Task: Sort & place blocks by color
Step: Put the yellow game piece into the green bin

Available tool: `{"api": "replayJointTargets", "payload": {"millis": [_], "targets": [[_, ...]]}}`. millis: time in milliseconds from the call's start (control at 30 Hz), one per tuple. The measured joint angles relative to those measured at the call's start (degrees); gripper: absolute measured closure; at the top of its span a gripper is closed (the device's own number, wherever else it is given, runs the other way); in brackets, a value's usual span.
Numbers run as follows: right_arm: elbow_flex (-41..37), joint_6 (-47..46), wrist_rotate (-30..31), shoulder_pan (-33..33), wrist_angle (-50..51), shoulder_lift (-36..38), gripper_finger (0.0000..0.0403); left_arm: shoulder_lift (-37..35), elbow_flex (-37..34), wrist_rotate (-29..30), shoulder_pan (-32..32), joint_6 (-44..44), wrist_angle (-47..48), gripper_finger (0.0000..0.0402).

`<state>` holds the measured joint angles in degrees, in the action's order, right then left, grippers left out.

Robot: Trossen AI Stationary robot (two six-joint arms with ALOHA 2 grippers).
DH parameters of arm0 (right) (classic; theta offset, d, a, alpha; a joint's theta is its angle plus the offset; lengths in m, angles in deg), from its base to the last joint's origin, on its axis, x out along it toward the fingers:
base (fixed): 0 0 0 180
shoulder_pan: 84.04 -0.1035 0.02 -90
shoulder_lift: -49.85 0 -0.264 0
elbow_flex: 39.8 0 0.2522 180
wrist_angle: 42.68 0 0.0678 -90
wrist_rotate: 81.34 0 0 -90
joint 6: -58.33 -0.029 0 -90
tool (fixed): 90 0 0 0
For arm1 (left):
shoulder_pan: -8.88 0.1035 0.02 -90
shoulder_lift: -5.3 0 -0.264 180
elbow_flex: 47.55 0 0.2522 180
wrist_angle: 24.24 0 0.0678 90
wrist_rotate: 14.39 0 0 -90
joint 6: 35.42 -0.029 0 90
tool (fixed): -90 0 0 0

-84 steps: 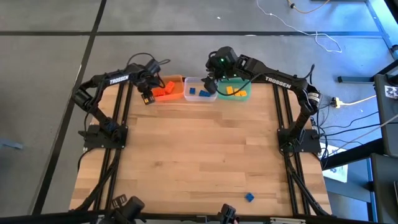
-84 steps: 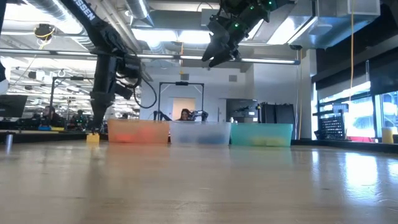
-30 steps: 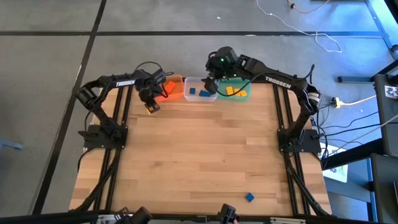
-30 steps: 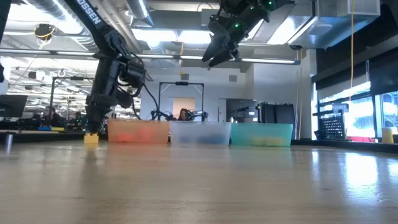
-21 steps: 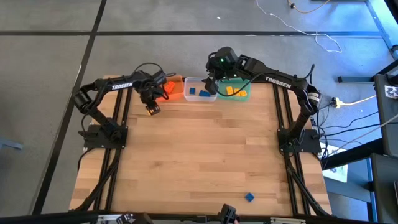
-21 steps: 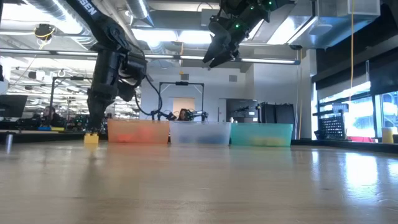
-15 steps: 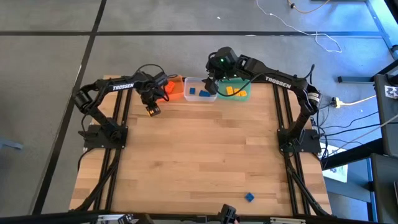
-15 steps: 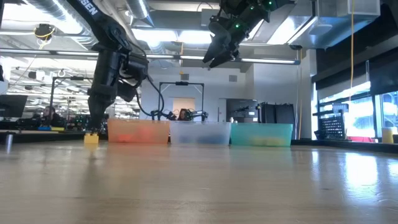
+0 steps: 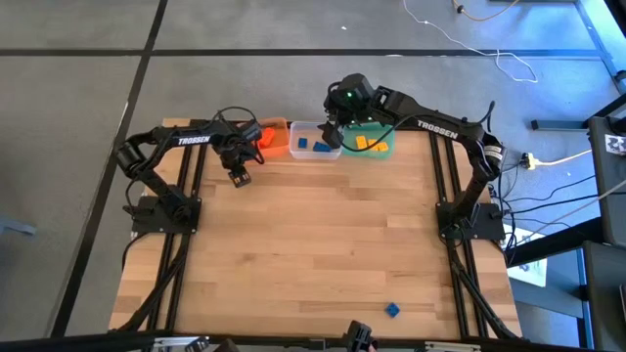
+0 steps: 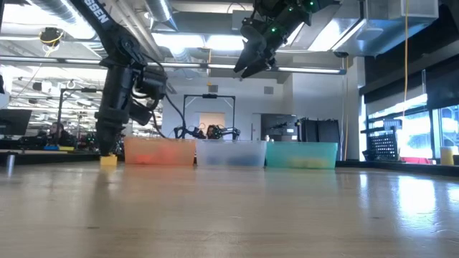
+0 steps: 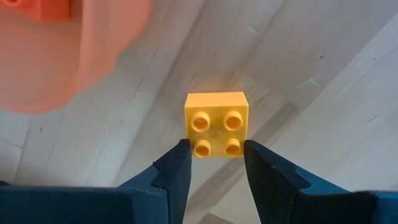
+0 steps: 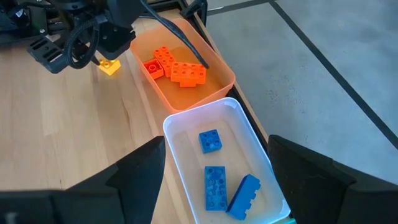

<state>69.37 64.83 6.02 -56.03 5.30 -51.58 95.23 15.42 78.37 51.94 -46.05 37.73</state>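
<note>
Left gripper [image 11: 216,149] clamps yellow 2x2 brick [image 11: 216,123] against table [image 9: 323,244], at 11 o'clock, just beside orange tub [image 9: 273,138]; wrong colour there, judged bound for green tub [image 9: 370,147]. Right gripper [image 10: 247,68] spread, empty, above clear tub [image 12: 217,162] at 12 o'clock. Stray blue brick [image 9: 392,310] at 5 o'clock.

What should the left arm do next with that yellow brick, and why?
Probably lift it and carry it toward the green tub. The left gripper has its jaws on either side of the yellow brick, which sits low by the table beside the orange tub; the other yellow bricks lie in the green one.
</note>
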Motion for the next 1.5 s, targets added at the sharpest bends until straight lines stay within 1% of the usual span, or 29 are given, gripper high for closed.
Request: {"api": "replayJointTargets", "payload": {"millis": [200,600,667,767,867,1067,1167,1233,1367,1500], "targets": [[0.00,-0.02,0.00,0.00,-0.06,0.00,0.0120,0.00,0.03,-0.53,0.00,0.02,-0.56,0.0261],[0.00,-0.31,0.02,0.00,-0.06,0.00,0.0120,0.07,1.53,-0.76,0.00,-0.42,1.83,0.0261],[0.00,-0.31,0.02,0.00,-0.06,0.00,0.0120,0.07,1.53,0.19,0.00,-0.40,2.22,0.0261],[0.00,-0.30,0.01,-0.01,-0.07,0.00,0.0120,0.07,1.53,3.35,0.00,-0.37,2.28,0.0261],[0.00,-0.39,0.00,0.00,-0.07,0.00,0.0120,0.07,1.55,5.46,0.00,0.51,2.46,0.0270],[0.00,-0.42,0.01,-0.01,-0.08,0.00,0.0120,0.07,2.25,4.44,0.00,3.43,8.56,0.0287],[0.00,-0.42,0.02,-0.02,-0.08,0.00,0.0120,0.07,2.29,5.60,0.02,6.42,8.52,0.0286],[0.00,-0.42,0.01,0.00,-0.08,0.00,0.0120,0.07,2.29,5.17,0.02,8.08,8.53,0.0285],[0.00,-0.17,0.02,0.00,-0.08,0.00,0.0120,0.07,2.29,2.45,0.00,10.31,9.39,0.0286],[0.00,-0.13,-0.01,-0.02,0.04,0.00,0.0120,0.07,2.29,-1.15,0.02,8.93,9.46,0.0287]]}}
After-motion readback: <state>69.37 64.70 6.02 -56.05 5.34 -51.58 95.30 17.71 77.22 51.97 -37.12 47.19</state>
